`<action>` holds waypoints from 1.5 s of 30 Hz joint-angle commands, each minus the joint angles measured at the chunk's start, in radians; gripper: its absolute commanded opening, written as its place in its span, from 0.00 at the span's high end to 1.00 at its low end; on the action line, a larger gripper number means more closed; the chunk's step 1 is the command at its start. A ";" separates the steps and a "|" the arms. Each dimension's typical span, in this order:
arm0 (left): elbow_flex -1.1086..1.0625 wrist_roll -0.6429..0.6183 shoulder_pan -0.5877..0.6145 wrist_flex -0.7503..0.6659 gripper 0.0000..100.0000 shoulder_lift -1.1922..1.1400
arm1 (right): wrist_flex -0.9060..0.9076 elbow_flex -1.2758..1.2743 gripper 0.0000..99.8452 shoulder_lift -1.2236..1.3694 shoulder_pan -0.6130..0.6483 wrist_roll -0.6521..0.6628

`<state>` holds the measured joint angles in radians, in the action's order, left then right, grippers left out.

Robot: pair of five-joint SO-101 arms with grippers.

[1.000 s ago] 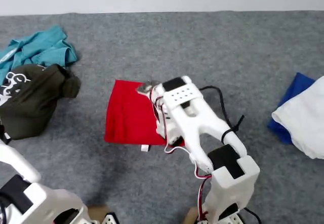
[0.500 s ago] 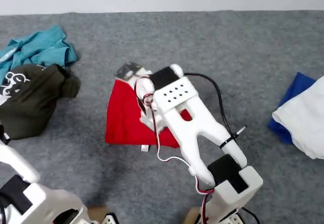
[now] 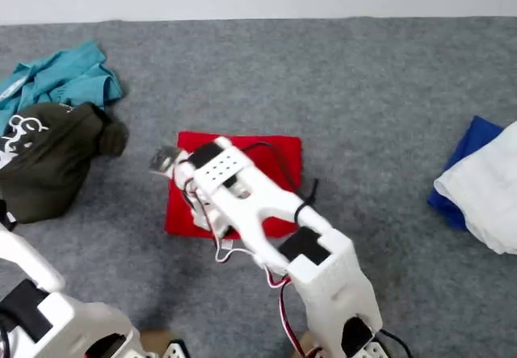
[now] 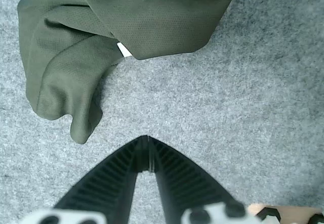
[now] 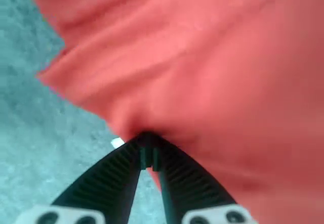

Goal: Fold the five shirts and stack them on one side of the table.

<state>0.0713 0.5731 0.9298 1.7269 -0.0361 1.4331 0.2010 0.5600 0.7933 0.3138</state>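
Right jaws: pressed together, holding nothing, on an edge of the red shirt (image 3: pixel 291 144).
Red shirt: folded flat at the middle of the table (image 3: pixel 363 83), with the right arm (image 3: pixel 242 192) stretched over it.
Left jaws: pressed together, holding nothing, over bare table just beside the olive shirt (image 3: pixel 48 160).
Olive shirt: crumpled at the table's left edge, touching the teal shirt (image 3: pixel 60 79).
White shirt (image 3: pixel 485 192): at the right edge, overlapping the blue shirt (image 3: pixel 472 140).
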 commanded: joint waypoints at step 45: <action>-0.295 -0.005 -0.005 0.017 1.00 0.362 | 0.165 -0.253 0.85 -0.644 -0.360 -0.752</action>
<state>-0.2186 0.5731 0.9298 1.7269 0.2877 1.6525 -0.0430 -0.0322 0.4296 -0.4012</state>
